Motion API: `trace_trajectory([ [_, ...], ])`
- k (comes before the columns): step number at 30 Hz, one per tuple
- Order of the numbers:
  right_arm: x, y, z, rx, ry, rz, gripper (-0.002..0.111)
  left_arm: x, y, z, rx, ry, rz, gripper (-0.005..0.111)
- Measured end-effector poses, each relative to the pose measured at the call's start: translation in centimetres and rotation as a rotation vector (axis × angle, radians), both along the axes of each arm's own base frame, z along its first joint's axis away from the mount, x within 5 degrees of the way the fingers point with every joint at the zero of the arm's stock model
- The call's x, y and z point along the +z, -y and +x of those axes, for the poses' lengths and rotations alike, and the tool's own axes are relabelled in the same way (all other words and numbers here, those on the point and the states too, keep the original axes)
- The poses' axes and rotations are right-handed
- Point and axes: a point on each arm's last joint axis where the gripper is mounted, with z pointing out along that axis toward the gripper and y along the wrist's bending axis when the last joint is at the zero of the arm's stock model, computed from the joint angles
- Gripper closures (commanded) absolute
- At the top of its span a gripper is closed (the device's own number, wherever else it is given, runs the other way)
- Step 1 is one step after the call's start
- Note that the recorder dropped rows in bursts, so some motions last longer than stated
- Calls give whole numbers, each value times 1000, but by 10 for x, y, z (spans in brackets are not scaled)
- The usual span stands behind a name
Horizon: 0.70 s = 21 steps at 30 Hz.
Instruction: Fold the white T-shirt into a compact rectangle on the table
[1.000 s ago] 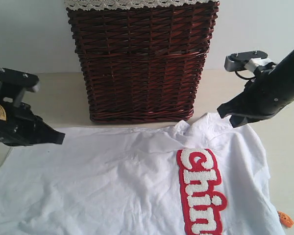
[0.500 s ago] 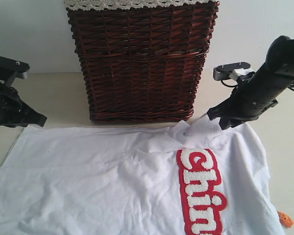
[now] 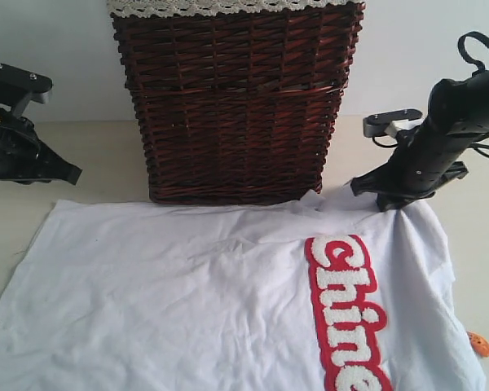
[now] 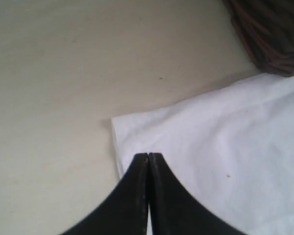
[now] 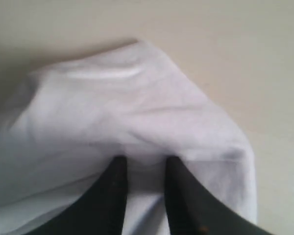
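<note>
T-shirt (image 3: 187, 309) is lying spread flat on the table (image 3: 106, 159), filling the near part of the exterior view. It is sliding away from the camera and a little to the right: its red band (image 3: 346, 314) is showing more of its white letters than half a second ago, and the cloth's left edge is drawing in from that side of the table. A small orange object (image 3: 478, 344) is peeking out at the near right edge of the cloth. Farther back, the right gripper (image 3: 381, 199) is bearing on the far right corner of the shirt, where the cloth is humping up. In the right wrist view its fingers (image 5: 112, 196) are standing a little apart with a bunched fold of white cloth between them, not yet closed on that fold. Its arm is standing steeper than a second ago, and the tip is sitting lower, down at the cloth. The left gripper (image 3: 72, 174) is staying pressed together with nothing in it, hovering near the far left corner; a second ago it was reaching closer to the cloth's far edge. Judging from this, the shirt is being dragged into place and straightened, with no fold made yet. Behind it, the wicker basket (image 3: 236, 106) with its lace trim (image 3: 228, 6) is standing unmoved before the white wall (image 3: 49, 49), and the shirt's far edge is now lying just at its foot.
</note>
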Motion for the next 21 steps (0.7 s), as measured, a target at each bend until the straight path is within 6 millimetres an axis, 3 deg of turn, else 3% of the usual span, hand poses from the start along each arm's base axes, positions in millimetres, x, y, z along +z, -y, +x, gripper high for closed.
trace_trajectory([
  [7,3,24,17,-48,39,-18,80,10,1,7,-15,40,3,107],
  [13,15,25,31,-44,80,-14,80,12,1,9,-18,51,4,107],
  [21,33,24,31,-35,39,-12,80,12,1,9,-24,51,8,107],
])
